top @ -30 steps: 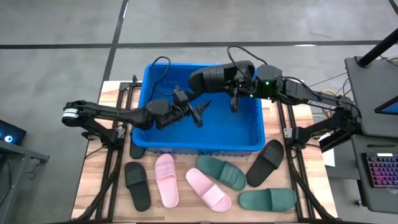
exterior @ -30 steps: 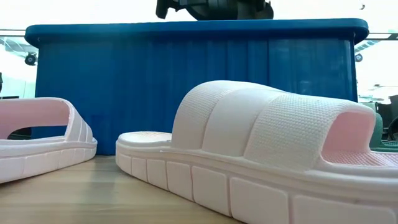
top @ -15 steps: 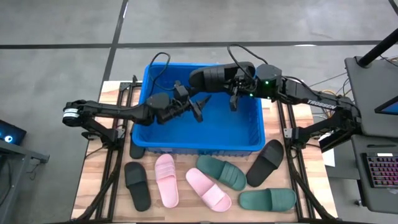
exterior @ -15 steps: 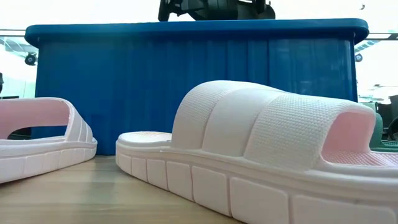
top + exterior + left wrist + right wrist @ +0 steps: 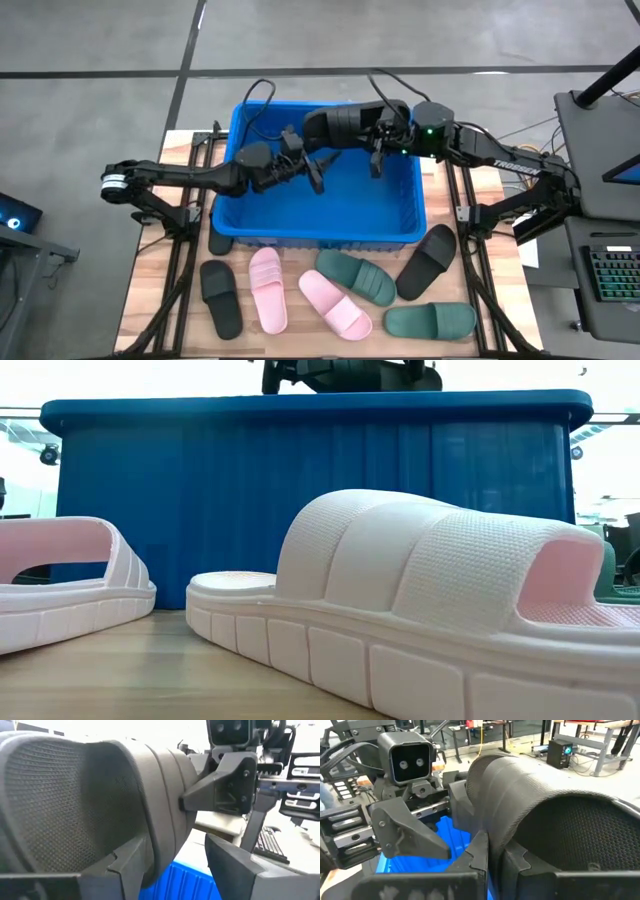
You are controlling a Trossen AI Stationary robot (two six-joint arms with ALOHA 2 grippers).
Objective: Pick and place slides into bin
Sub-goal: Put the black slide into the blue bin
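The blue bin [image 5: 412, 225] stands at the table's far middle. My right gripper [image 5: 378, 135] is shut on a black slide [image 5: 340, 125], held above the bin's far part. My left gripper [image 5: 320, 168] is open over the bin, just left of and near that slide. In the left wrist view its two fingers [image 5: 127, 865] stand on either side of the strap's edge [image 5: 167, 840]. Several more slides lie on the table in front of the bin: black [image 5: 220, 297], pink [image 5: 267, 288], pink [image 5: 336, 304], green [image 5: 358, 277], black [image 5: 427, 261] and green [image 5: 430, 320]. My right gripper holds the black slide by its wide strap, at the strap's edge [image 5: 495, 827]. One finger [image 5: 522, 860] lies on the mesh inner side and one on the ribbed outer side. It comes level from the table's right. The slide is lifted clear above the bin. My left gripper: I cannot tell whether its fingers touch the strap.
One more black slide [image 5: 218, 241] lies against the bin's near left corner. Two pink slides [image 5: 420, 610] fill the low view in front of the bin's wall [image 5: 300, 490]. Black frame rails run along both table sides. A keyboard [image 5: 612, 275] sits on a stand at the right.
My left gripper has gone up and toward the table's far edge, closing in on the black slide that my right gripper holds. The slide has stayed in place above the bin.
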